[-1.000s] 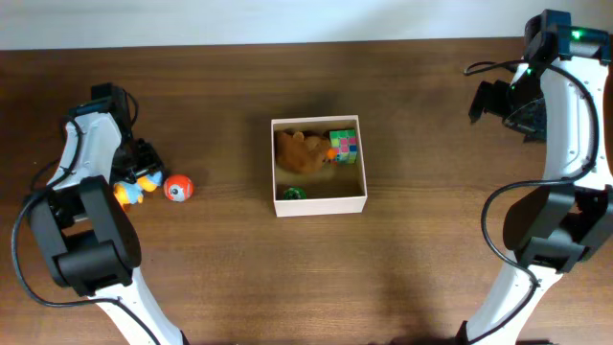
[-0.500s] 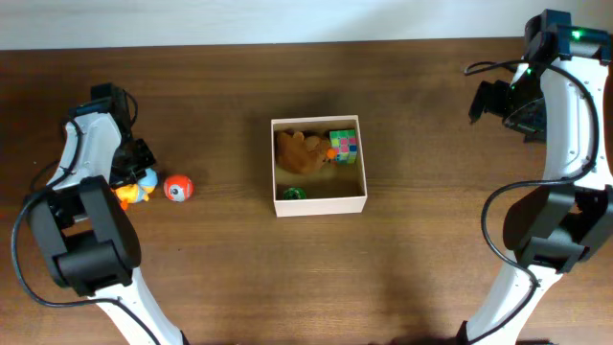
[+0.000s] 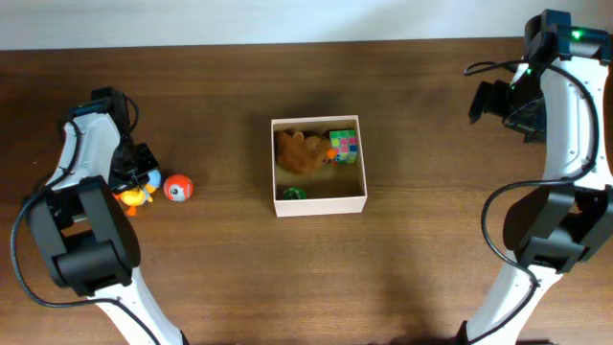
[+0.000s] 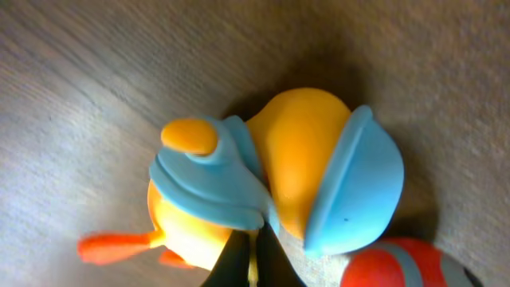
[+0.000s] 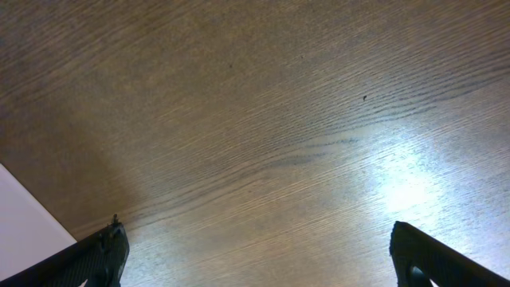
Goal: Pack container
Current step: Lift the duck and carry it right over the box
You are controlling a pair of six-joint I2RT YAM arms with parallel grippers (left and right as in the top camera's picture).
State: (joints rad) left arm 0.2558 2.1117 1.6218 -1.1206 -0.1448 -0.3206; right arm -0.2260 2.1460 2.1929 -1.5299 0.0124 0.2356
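Pick-up step: the left pincer [image 4: 253, 259] is clenched, its tips meeting at the duck's [image 4: 295, 167] blue flap on the table [image 3: 220, 268], far left. Whether it has really caught the toy I cannot tell. A red ball [image 3: 177, 188] lies just beside the duck. The next move, I judge, calls for a lift that proves the grip, then a carry right to the container [image 3: 321, 205]. The right pincer [image 5: 271, 263] is released and hangs wide over bare wood, well apart.

The container sits mid-table: square, shallow, thin white walls. It holds a brown plush [image 3: 302, 151], a coloured cube [image 3: 344, 144] and a small green thing [image 3: 293, 193], with room left.
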